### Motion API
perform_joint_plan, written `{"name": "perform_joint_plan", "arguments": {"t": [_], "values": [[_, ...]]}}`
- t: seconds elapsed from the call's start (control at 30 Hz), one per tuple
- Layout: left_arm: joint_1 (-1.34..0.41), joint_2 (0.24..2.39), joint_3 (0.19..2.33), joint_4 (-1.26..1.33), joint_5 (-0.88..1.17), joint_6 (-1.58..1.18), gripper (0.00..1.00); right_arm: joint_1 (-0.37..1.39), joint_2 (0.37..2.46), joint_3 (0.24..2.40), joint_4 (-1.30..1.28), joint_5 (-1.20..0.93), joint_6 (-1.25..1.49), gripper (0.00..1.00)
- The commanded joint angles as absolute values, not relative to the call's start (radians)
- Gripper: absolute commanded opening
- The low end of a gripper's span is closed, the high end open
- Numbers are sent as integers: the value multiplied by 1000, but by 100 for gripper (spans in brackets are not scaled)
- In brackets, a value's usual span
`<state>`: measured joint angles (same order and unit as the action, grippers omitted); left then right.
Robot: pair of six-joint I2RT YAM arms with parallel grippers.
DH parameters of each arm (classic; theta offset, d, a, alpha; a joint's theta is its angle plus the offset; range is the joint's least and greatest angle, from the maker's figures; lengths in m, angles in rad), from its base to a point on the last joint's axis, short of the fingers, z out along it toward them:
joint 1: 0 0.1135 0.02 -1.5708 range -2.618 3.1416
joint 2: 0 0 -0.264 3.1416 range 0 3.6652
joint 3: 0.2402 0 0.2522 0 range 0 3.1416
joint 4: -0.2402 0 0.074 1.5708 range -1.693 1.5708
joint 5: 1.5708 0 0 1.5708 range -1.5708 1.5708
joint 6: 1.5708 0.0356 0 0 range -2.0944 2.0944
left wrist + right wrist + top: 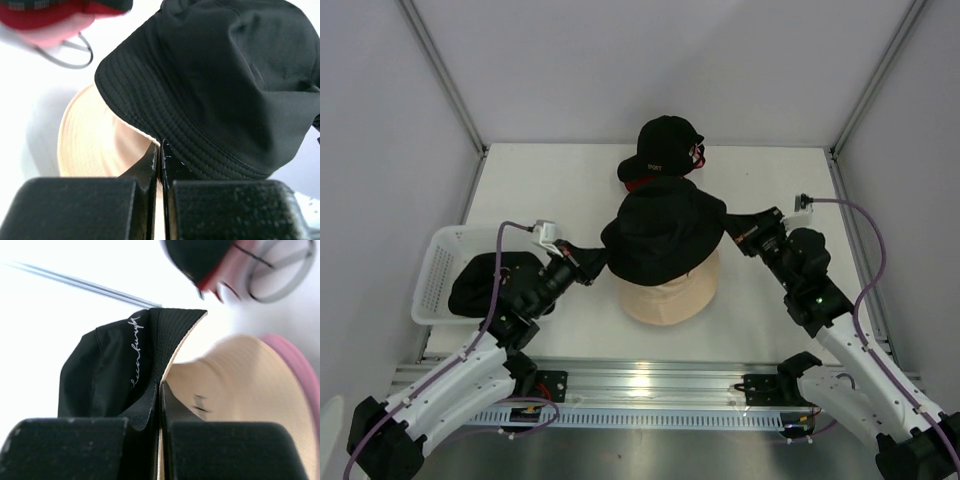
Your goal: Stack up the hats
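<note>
Top external: one white basket (435,275) far left; left gripper (604,260), arm stretched inward, pinches the brim of one black bucket hat (665,235) held in the air above one beige hat (670,298) mid-table; one baseball cap (665,143) behind; right gripper (730,233) pinches the opposite brim, forearm angled in.

black bucket hat (225,75) — matt cloth
</note>
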<state>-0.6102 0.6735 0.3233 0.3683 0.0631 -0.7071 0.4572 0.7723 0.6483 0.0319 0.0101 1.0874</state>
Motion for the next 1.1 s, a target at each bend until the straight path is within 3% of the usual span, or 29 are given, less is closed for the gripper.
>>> {"name": "perform_joint_plan", "arguments": {"t": [0.0,0.23,0.63,1.07], "values": [[-617,608,426,275,20,-702,1,463,790,765,49,-21,959,0],[-621,531,335,239,-15,-920,1,488,773,692,35,-51,971,0],[-658,383,129,208,-106,-954,1,515,618,548,-170,15,1003,0],[-704,704,83,396,-149,-931,1,517,752,453,-156,58,945,0]]}}
